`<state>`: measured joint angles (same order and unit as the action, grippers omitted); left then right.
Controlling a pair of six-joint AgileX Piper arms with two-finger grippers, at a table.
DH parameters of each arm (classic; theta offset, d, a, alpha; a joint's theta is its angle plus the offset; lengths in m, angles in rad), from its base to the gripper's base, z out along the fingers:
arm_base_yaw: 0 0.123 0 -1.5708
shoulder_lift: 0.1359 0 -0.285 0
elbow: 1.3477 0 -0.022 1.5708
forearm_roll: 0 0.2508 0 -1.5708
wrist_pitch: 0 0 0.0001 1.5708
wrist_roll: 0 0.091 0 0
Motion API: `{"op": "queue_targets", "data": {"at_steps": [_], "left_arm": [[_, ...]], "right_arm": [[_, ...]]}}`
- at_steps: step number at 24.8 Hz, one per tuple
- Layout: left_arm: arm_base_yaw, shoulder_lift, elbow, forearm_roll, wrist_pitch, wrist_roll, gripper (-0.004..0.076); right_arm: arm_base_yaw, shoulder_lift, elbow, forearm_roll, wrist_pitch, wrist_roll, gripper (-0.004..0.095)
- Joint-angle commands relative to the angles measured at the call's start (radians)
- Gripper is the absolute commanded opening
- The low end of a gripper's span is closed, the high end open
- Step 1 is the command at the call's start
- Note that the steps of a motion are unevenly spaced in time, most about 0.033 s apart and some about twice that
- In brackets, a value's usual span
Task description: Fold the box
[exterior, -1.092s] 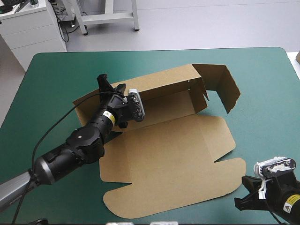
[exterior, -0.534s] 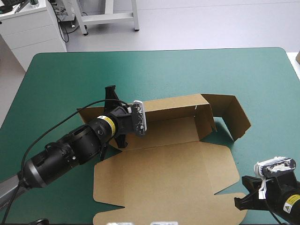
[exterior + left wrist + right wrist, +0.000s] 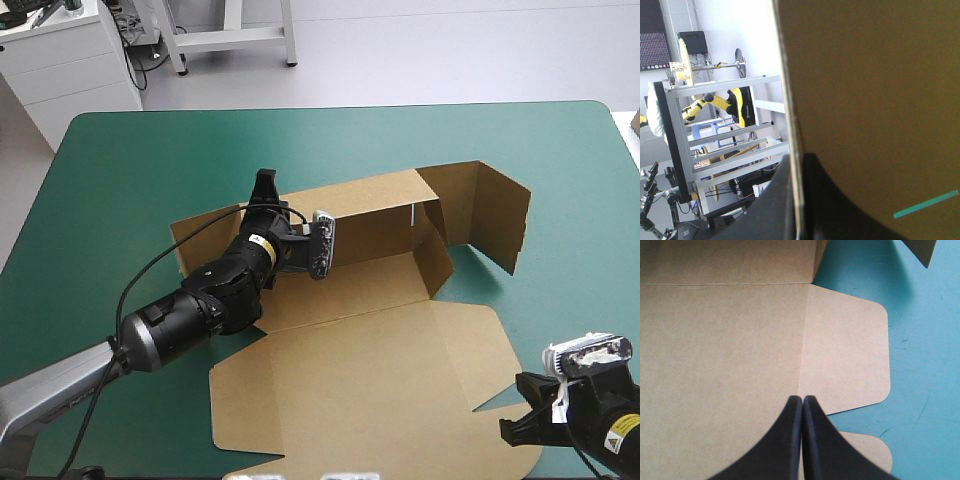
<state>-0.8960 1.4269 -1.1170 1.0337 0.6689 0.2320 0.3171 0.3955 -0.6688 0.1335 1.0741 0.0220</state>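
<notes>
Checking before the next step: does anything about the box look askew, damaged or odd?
No tear or crush shows. The box lies skewed to the table's edges, and the left gripper is shut on its raised far wall. The right end flap stands swung outward, not tucked in.

The box point(image 3: 370, 350) is showing plain brown all over, with no print, its creases reading as thin darker lines. Its raised wall point(image 3: 370, 205) is sitting in a duller brown. The cover point(image 3: 130, 170) is showing an even teal-green, deepening where the box is shading it. The left gripper point(image 3: 265, 180) and the right gripper point(image 3: 802, 399) are both showing 2 black fingers. The left arm point(image 3: 180, 320) is showing black with 1 yellow band point(image 3: 262, 245), turning silver-grey lower down. The right arm point(image 3: 590, 405) is showing black with 1 yellow label point(image 3: 612, 437).
</notes>
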Motion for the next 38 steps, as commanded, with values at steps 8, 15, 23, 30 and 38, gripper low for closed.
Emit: {"op": "queue_targets", "data": {"at_steps": [8, 15, 23, 30, 38], "left_arm": [[-0.087, -0.033, 0.097, 0.478, -0.017, -0.292, -0.0032], [-0.087, -0.033, 0.169, 0.604, -0.006, -0.503, -0.0032], [-0.087, -0.033, 0.169, 0.604, 0.008, -0.572, -0.0032], [-0.087, -0.033, 0.169, 0.604, 0.027, -0.581, -0.0032], [-0.087, -0.033, 0.169, 0.604, 0.038, -0.629, -0.0032]], "right_arm": [[-0.003, 0.01, -0.024, -0.008, -0.068, -0.005, -0.0023], [-0.003, 0.012, -0.024, -0.008, -0.061, -0.007, 0.0], [-0.003, 0.022, -0.026, -0.036, -0.064, 0.066, 0.0652], [-0.003, 0.123, -0.09, -0.282, -0.066, 0.22, 0.0808], [-0.003, 0.39, -0.334, -0.385, -0.083, 0.227, 0.0806]]}}
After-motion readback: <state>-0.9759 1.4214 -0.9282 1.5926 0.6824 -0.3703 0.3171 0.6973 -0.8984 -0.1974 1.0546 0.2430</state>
